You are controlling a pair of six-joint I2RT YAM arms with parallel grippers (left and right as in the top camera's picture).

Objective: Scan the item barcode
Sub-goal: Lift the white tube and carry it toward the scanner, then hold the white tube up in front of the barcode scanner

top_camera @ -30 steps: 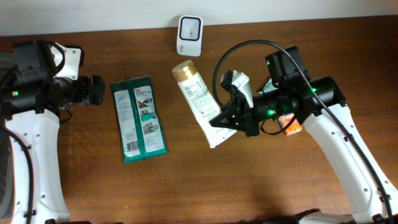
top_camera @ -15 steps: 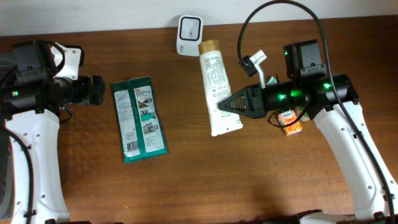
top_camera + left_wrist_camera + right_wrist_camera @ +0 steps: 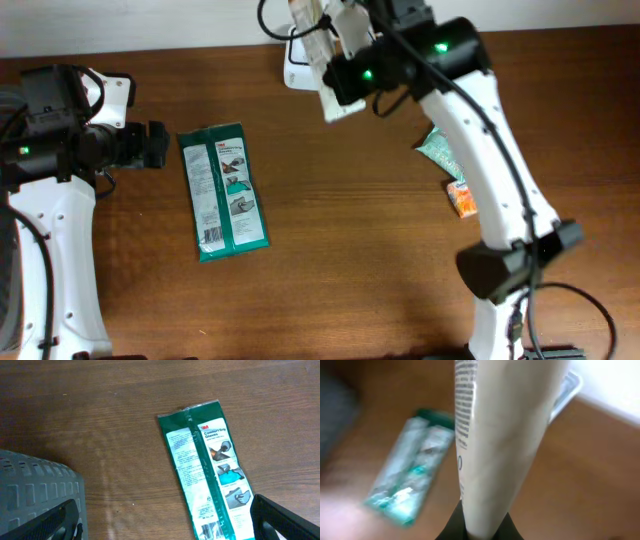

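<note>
right gripper (image 3: 480, 527) clamped on crimped end of tube (image 3: 505, 435) | we hold tube raised over scanner (image 3: 288, 72) | left gripper (image 3: 155, 145) wide open, empty

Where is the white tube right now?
In the overhead view, top centre: the white tube is held off the table in the right gripper, by the white scanner at the far edge.
</note>
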